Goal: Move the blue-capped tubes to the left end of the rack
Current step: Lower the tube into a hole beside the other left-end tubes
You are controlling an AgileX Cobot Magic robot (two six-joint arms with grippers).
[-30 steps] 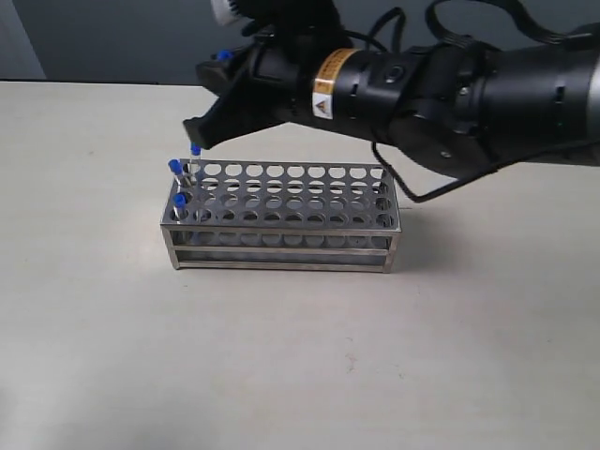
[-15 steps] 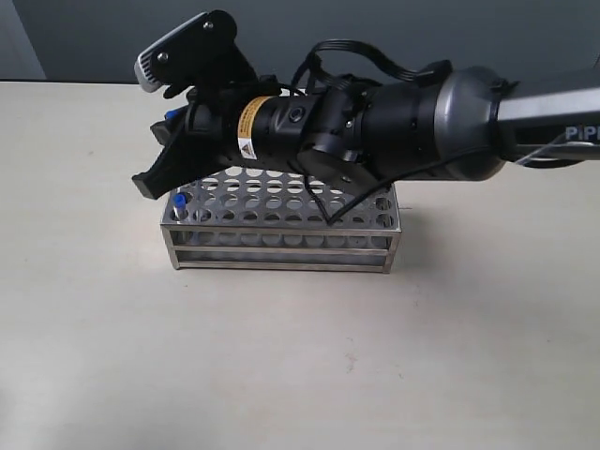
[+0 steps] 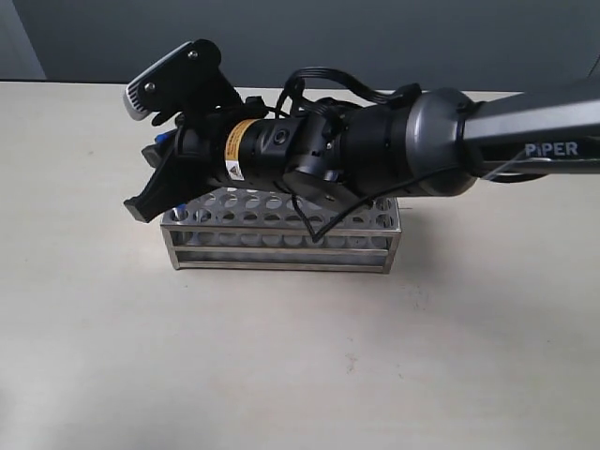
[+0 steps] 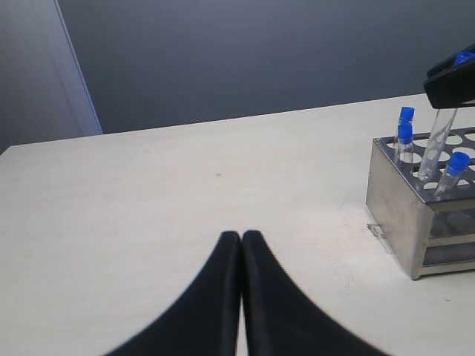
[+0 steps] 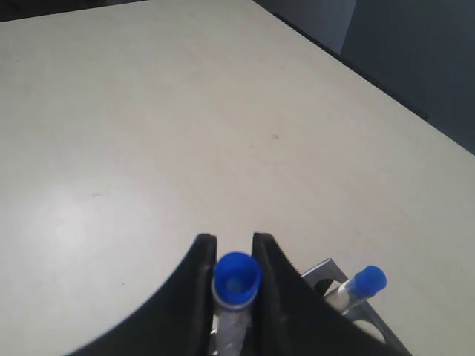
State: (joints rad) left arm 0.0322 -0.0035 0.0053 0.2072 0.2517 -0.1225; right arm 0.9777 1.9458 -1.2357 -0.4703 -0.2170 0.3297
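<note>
Right arm [image 3: 441, 155] was reaching in from the right, lying nearly level along the whole length of the rack [image 3: 281, 246], forearm just above the top plate, camera mount [image 3: 172, 75] sticking up at the wrist. Right gripper [image 3: 148, 180] sat over the rack's left end, fingers angled down and to the left. It was clamped on the held tube [image 5: 236, 280], one finger on each side right at the blue cap. From the left wrist camera that tube was tilted, not upright, with its lower end at a hole in the end column; couldn't tell how deep it was seated. Three more blue-capped tubes [image 4: 404, 133] stood in holes at that same left end, two upright near the far edge and one leaning slightly near the front corner. None touched the held one as far as I could see. Left gripper [image 4: 242, 236] was low over the bare table [image 3: 281, 356], off the rack's left end and apart from it, fingers pressed together with nothing between them.
</note>
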